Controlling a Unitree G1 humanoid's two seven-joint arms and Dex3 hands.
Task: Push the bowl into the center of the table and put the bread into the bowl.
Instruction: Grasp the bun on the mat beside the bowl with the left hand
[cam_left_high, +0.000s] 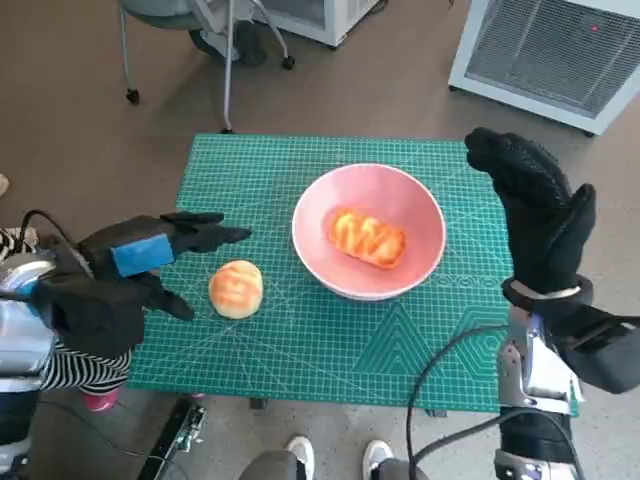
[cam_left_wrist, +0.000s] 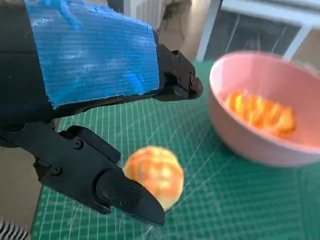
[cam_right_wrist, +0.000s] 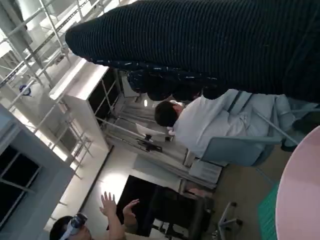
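A pink bowl (cam_left_high: 420, 215) sits near the middle of the green cutting mat (cam_left_high: 300, 340), with a long glazed bread roll (cam_left_high: 367, 237) lying inside it. A round bread bun (cam_left_high: 236, 288) lies on the mat left of the bowl. My left hand (cam_left_high: 130, 270) hovers just left of the bun, fingers spread on either side of it, holding nothing. In the left wrist view the bun (cam_left_wrist: 155, 175) lies between the black fingers (cam_left_wrist: 100, 175), with the bowl (cam_left_wrist: 260, 145) beyond. My right hand (cam_left_high: 535, 205) is raised flat at the bowl's right side, not touching it.
A white grilled unit (cam_left_high: 560, 50) stands beyond the mat's far right corner, and chair legs on castors (cam_left_high: 225, 60) beyond its far left. A person's shoes (cam_left_high: 335, 455) show at the near edge. In the right wrist view a person (cam_right_wrist: 210, 120) sits on a chair.
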